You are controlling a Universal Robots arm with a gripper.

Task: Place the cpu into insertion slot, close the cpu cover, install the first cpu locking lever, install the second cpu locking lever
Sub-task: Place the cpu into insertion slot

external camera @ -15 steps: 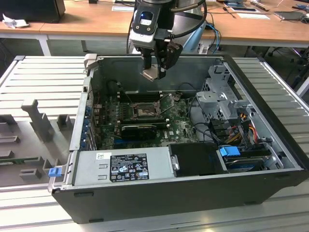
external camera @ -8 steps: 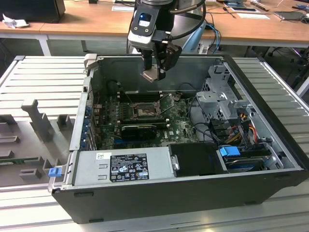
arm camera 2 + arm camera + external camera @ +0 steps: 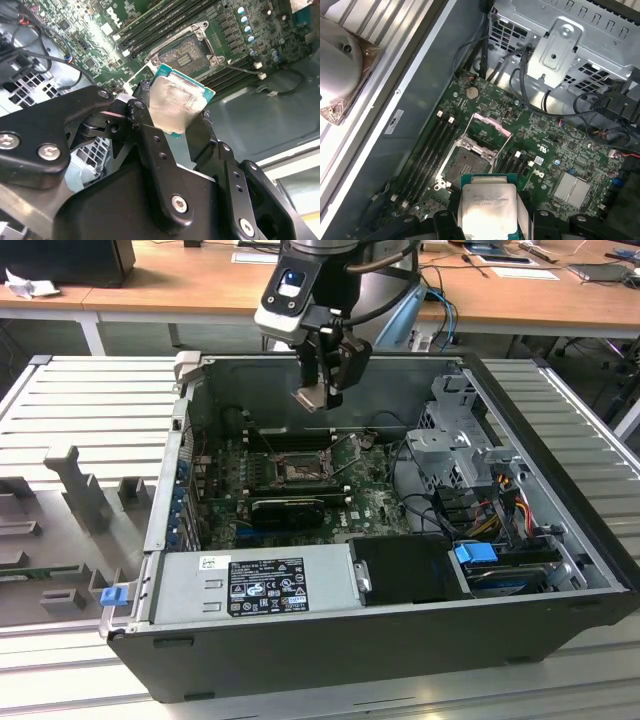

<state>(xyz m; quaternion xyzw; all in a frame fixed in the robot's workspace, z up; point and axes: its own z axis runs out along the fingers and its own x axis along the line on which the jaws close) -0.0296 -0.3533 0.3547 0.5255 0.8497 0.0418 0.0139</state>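
My gripper (image 3: 318,392) hangs inside the open computer case, above the motherboard (image 3: 370,505), and is shut on the cpu (image 3: 311,398). Both wrist views show the cpu (image 3: 177,102) (image 3: 487,207) as a silver-topped square chip with a teal edge, held by its sides between the black fingers (image 3: 150,145). The insertion slot (image 3: 297,468) (image 3: 466,162) (image 3: 187,50) lies below it, bare, with its dark pin field showing. The cpu cover (image 3: 490,126) stands raised at the slot's right edge in the exterior view. A thin wire lever (image 3: 349,446) sticks up beside the slot.
Long black memory slots (image 3: 427,152) run beside the socket. A black card (image 3: 287,508) lies in front of it. The grey power supply (image 3: 255,585) fills the case's near side, and a metal drive cage (image 3: 455,440) with cables (image 3: 500,502) stands on the exterior view's right.
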